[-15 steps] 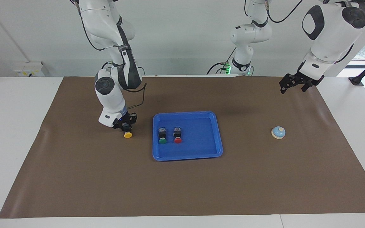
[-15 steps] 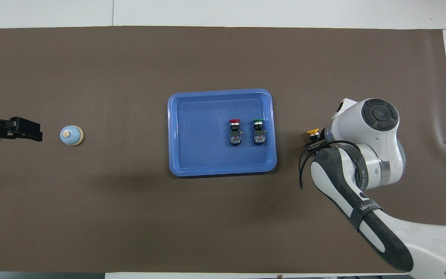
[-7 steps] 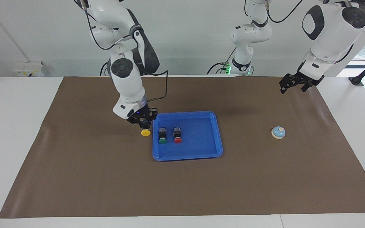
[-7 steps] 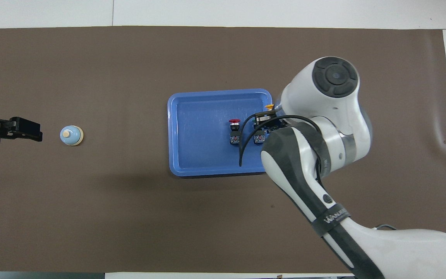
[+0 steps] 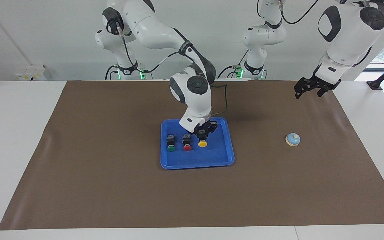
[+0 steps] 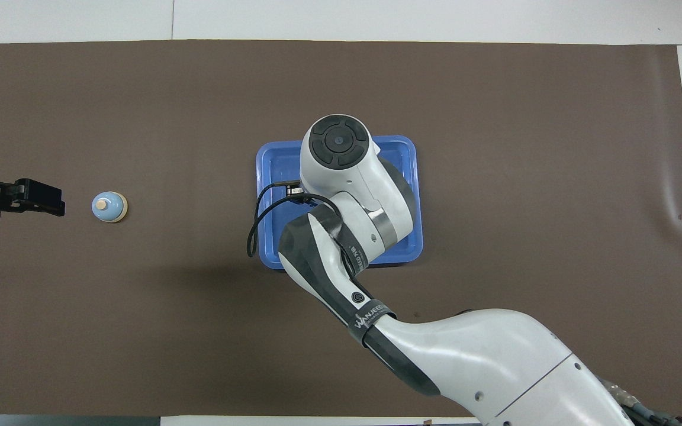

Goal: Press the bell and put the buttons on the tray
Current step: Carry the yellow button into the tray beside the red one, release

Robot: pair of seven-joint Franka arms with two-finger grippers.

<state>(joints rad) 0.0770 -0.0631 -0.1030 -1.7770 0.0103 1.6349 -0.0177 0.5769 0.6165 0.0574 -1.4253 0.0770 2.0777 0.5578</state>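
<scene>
The fingers of the right gripper (image 5: pixel 204 134) are closed on the black body of the yellow button (image 5: pixel 202 143), holding it on its side over the blue tray (image 5: pixel 223 156), in line with the green button (image 5: pixel 170 147) and the red button (image 5: pixel 187 146), which already lie in the tray. Whether the yellow cap touches the tray floor cannot be told. In the overhead view the right arm hides all 3 buttons, and only parts of the tray (image 6: pixel 265 177) show around it.

The left gripper (image 5: pixel 308 88) hangs over the mat toward the left arm's end of the table and waits; it is open. The bell (image 5: pixel 292 139) stands on the mat near it, well apart from the tray.

By the look of it, each button is light and rigid, with a boxy body that gives 2 flat faces for a firm pinch; the round cap seems smoother and a poorer hold. Released from low, it should settle on its side like the other 2. The bell likely needs only a short push on its knob.
</scene>
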